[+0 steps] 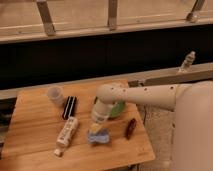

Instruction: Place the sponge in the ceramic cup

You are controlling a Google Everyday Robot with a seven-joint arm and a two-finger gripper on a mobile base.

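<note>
Low in the middle of the frame the blue sponge (101,138) hangs from the gripper a little above the front part of the wooden table (35,135), just right of a white bottle (66,132). The gripper (95,128) is right on its upper edge, fingers drawn together, seemingly pinched on the sponge. Behind it is a green bowl (119,109). Farther back, upper left on the table, stands the cup (55,94), well apart from the sponge, so the carry and the drop are left.

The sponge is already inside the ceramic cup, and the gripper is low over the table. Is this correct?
Not quite: the camera view shows the sponge held in the gripper, off the table, apart from the ceramic cup. The gripper is low, at the sponge.
</note>
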